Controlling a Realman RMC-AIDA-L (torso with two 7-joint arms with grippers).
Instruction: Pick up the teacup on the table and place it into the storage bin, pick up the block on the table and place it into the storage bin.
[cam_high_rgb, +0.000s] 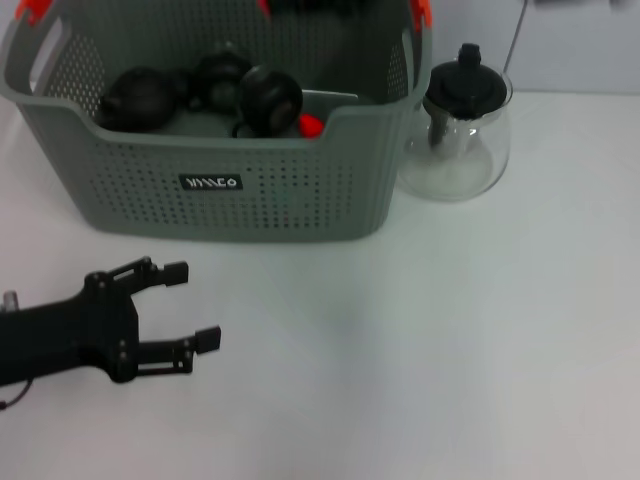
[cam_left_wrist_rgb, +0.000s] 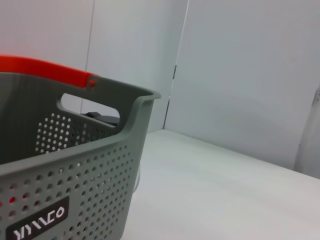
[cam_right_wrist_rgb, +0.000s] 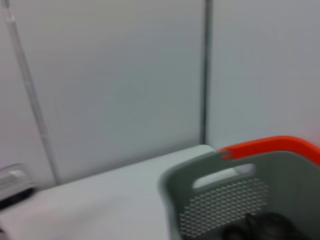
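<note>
The white table (cam_high_rgb: 450, 350) carries everything. The storage bin (cam_high_rgb: 215, 190) stands at its far left, long axis running left to right, the labelled long wall facing the robot; orange handle clips sit at its upper corners. Just beside its right end, apart or barely touching, stands a glass teapot (cam_high_rgb: 462, 135) with a black lid, upright.

Inside the bin lie several dark rounded pieces (cam_high_rgb: 200, 95), one of them cup-like with its opening turned toward the robot, though which is the teacup cannot be told. A small red piece (cam_high_rgb: 311, 125) shows beside them against the near wall, perhaps the block.

The left gripper (cam_high_rgb: 190, 305) hovers low over the table in front of the bin's left half, well clear of it, arm reaching in from the left edge, fingers (cam_high_rgb: 176, 270) spread apart and empty, pointing right. The right gripper is out of view.
</note>
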